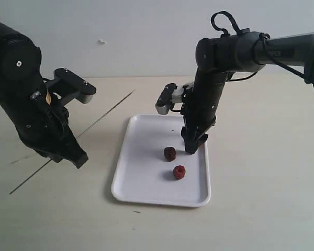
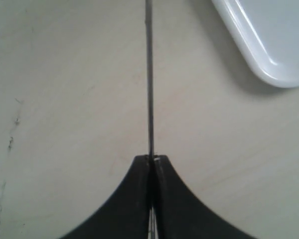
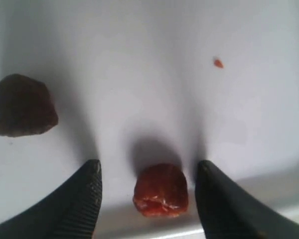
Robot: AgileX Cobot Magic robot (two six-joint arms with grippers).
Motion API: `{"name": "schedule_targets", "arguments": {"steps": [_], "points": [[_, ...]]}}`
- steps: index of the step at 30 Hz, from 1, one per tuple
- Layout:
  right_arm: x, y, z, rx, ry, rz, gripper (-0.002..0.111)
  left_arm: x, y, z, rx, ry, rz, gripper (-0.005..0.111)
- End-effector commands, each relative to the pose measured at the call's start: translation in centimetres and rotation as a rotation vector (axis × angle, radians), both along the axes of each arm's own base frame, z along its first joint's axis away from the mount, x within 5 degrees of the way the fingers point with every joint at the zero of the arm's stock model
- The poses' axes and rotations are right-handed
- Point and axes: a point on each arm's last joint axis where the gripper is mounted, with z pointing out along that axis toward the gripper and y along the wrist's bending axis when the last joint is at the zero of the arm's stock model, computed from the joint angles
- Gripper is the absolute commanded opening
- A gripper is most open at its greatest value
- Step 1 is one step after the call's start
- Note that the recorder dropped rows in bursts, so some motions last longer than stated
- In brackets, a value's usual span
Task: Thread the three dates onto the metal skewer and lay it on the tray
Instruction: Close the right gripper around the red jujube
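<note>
My left gripper (image 1: 69, 146) is shut on the metal skewer (image 1: 107, 112), a thin grey rod slanting over the table left of the tray. In the left wrist view the skewer (image 2: 150, 74) runs straight out from the closed gripper (image 2: 151, 158). The white tray (image 1: 141, 180) holds three visible dates, a darker one (image 1: 170, 153) and two red ones (image 1: 179, 172). My right gripper (image 1: 194, 146) stands low on the tray near its right rim. In the right wrist view this gripper (image 3: 148, 172) is open, straddling a red date (image 3: 161, 190), with a dark date (image 3: 23, 105) off to one side.
A corner of the tray (image 2: 269, 45) shows in the left wrist view, apart from the skewer. A small red crumb (image 3: 218, 62) lies on the tray floor. The light wooden table (image 1: 261, 157) surrounds the tray; a pale wall stands behind.
</note>
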Motion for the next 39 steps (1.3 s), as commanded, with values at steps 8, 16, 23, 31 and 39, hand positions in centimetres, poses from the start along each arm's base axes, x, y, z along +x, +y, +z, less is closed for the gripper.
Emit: {"name": "schedule_targets", "arguments": {"steps": [8,16,23,31,39], "points": [[-0.15,-0.33,0.15,-0.037,0.020,0.006,0.055,0.20,-0.01,0.54,-0.011,-0.029,-0.001,0.000],[-0.17,-0.25,0.15,-0.028,0.025,-0.030,0.050,0.25,-0.05,0.55,-0.015,-0.035,-0.002,0.000],[-0.17,-0.25,0.15,-0.028,0.026,-0.034,0.043,0.27,-0.06,0.56,-0.016,-0.036,-0.002,0.000],[-0.17,-0.25,0.15,-0.028,0.026,-0.040,0.038,0.27,-0.06,0.56,-0.016,-0.036,-0.002,0.000],[-0.17,-0.25,0.15,-0.028,0.028,-0.056,0.032,0.30,-0.08,0.56,-0.018,-0.039,-0.003,0.000]]}}
